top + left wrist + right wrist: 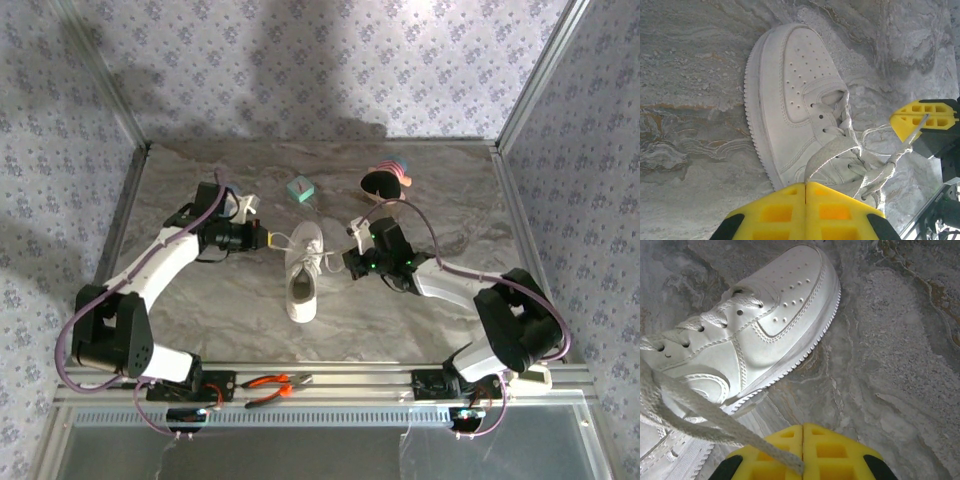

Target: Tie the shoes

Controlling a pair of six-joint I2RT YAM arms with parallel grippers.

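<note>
- The left gripper (264, 238) lies low over the marble table (180, 190), just left of the shoe's laced part. Its yellow fingers (775, 212) are pressed flat together with no gap.
- A loop of the laces (832, 150) runs from the eyelets down to those closed tips. It looks pinched between them, though the fingers hide the actual contact in the left wrist view.
- Orange-handled pliers (272, 384) lie on the metal rail at the near edge, between the two arm bases.
- A small teal box (301, 189) sits near the back of the table, beyond the toe.
- The white sneaker (302, 275) stands upright near the middle of the table, between the two grippers, with its toe pointing away from the arms and its dark opening nearest them.
- The right gripper (803, 447) is just right of the shoe's laced part, jaws closed on a flat lace that comes in taut across the shoe's side and ends in the seam between the fingers.
- A dark round object with a pink and blue rim (385, 178) sits at the back, right of the teal box and well apart from the shoe.
</note>
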